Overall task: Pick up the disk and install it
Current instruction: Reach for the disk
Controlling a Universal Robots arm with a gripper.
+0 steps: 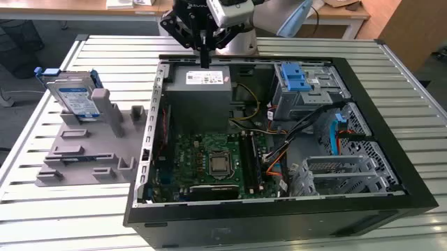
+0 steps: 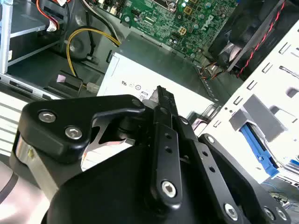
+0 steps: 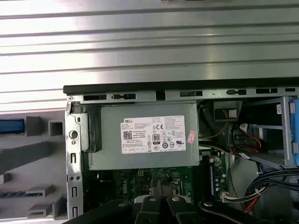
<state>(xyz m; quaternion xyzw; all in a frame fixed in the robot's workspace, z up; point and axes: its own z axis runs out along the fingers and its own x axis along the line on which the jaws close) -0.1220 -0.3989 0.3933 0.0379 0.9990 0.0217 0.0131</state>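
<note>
One disk (image 1: pixel 75 99) stands upright in one grey holder (image 1: pixel 84 151), one pincer (image 1: pixel 204 61) well apart.

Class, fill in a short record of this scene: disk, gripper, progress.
disk: upright in the grey holder, at the exterior view's left, outside the case
gripper: shut, empty, above the power supply
progress: disk not yet picked up

Disk (image 1: pixel 73 97) top unobstructed, holder post (image 1: pixel 102 104) (grey) beside
</note>
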